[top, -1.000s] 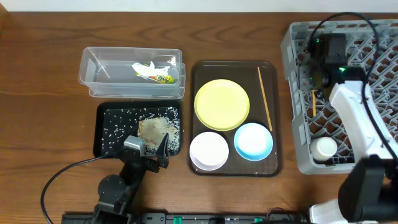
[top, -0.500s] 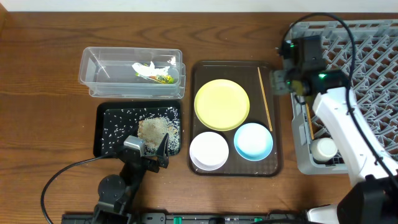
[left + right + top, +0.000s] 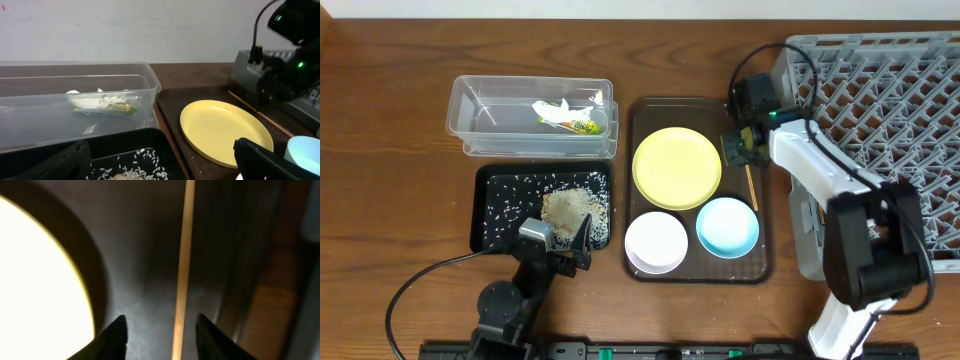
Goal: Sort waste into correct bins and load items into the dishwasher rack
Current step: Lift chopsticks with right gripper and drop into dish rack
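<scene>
Right claw hangs parted astride the chopstick, at the plate's three o'clock, gripping nothing; left claw gapes wide, empty, at the black tray's five o'clock

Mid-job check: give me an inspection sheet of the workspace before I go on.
Surface: brown wooden table.
Job's things: clear tub holds sauce packet and paper scrap; black tray holds rice crumbs; yellow plate, white bowl, blue bowl and one chopstick lie on brown serving tray; rack at right.
Clutter: nothing seen.
Grippers: left gripper open, empty, over black tray's near edge; right gripper open, straddling the chopstick, gaps both sides.
Cables: left cable loops on table; right cable arcs up from right gripper.
Surroundings: pale wall behind.
</scene>
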